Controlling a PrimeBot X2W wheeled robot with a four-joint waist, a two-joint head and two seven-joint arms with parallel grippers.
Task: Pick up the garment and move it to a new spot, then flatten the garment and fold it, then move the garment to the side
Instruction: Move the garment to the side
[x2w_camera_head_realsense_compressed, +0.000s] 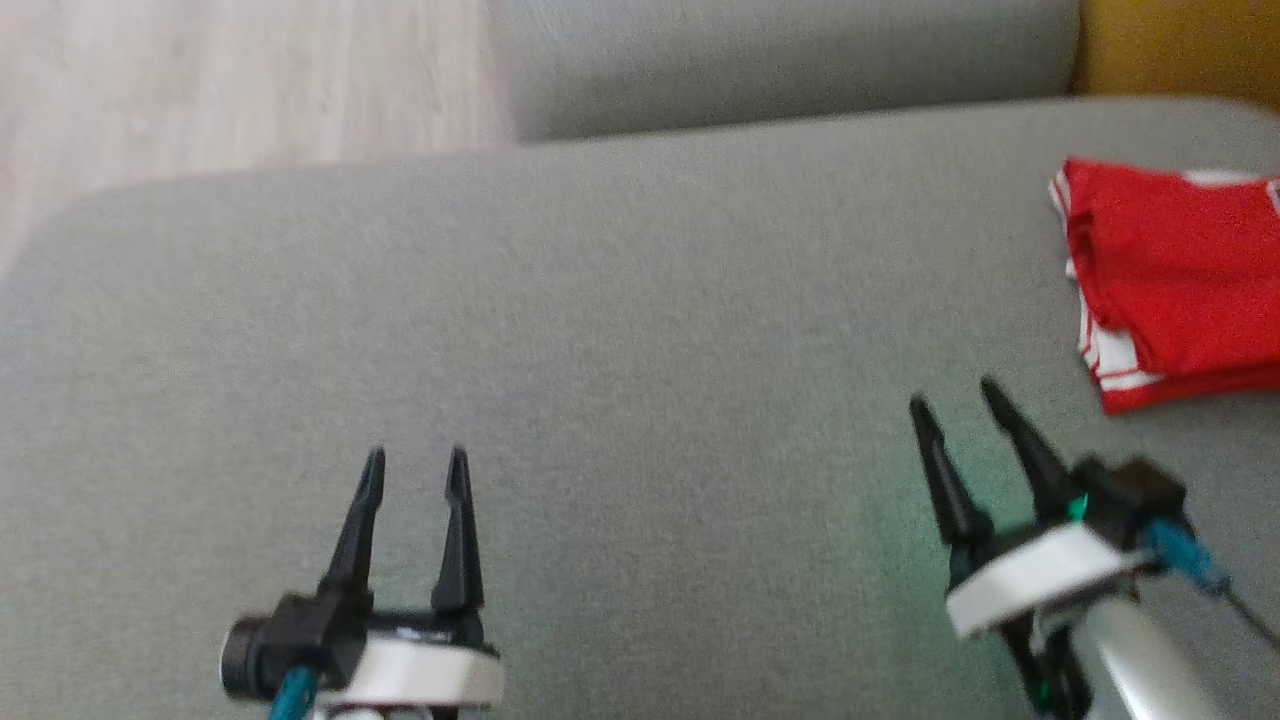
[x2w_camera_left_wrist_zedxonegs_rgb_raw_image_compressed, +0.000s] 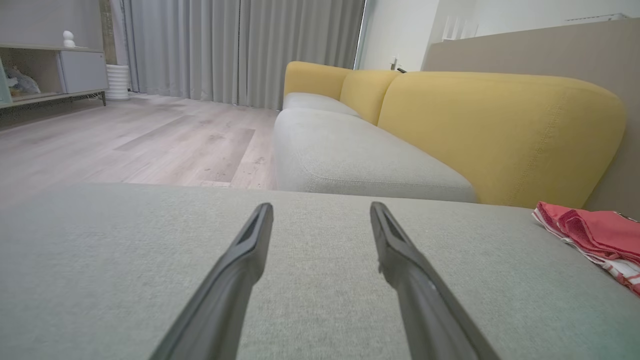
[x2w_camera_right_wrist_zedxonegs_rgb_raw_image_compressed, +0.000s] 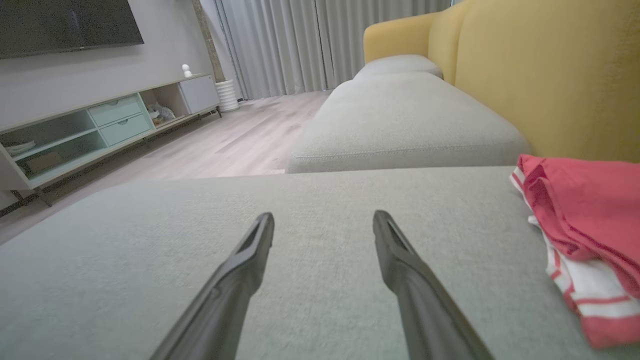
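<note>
The garment is a red piece with white stripes, folded into a compact stack at the far right of the grey sofa seat. It also lies at the right edge in the left wrist view as the garment and in the right wrist view as the garment. My right gripper stands open and empty, a little to the left of and nearer than the garment, apart from it. My left gripper is open and empty at the lower left over bare cushion.
A second grey seat cushion adjoins at the back, with yellow backrests along the right. Wooden floor lies beyond the seat's left edge. A low media cabinet and curtains stand further off.
</note>
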